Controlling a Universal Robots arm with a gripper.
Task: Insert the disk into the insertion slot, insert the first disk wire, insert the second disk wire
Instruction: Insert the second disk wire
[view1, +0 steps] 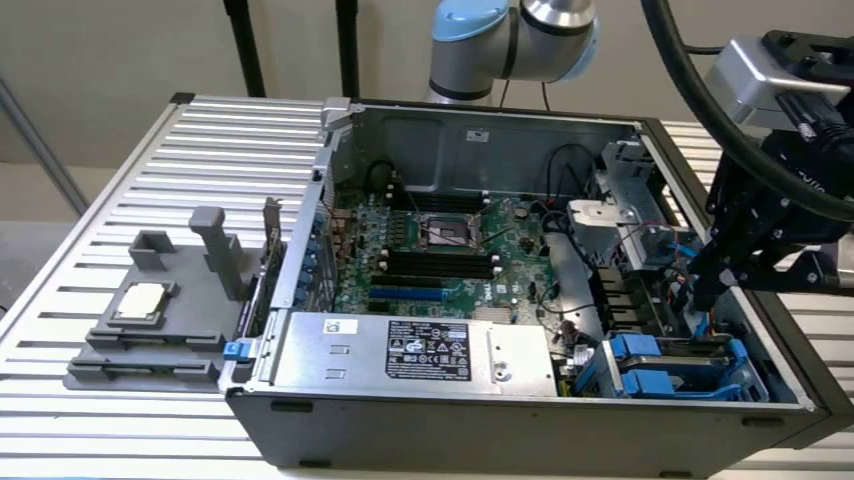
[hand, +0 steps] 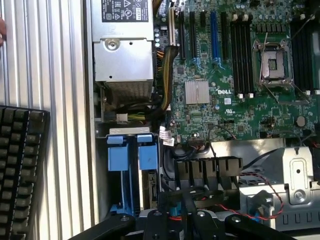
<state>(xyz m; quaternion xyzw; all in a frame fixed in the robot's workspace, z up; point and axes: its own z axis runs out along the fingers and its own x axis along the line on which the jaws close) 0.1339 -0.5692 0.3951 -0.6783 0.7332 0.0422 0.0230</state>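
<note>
Open grey computer case (view1: 534, 440), black gripper (view1: 714, 285) hung inside at the exterior view's right, its jaws part open, blue-framed silver disk (view1: 651, 368) sat in grey-blue box-shaped insertion slot (view1: 750, 378), lower right.

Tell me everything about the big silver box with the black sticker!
The silver box looks like shiny metal and lies flat inside the case, along its near wall in the exterior view, towards that view's left. On top are a black label with white print and a small white sticker. One end has a ribbed grille, and yellow and black wires run from there beside the green board.
</note>
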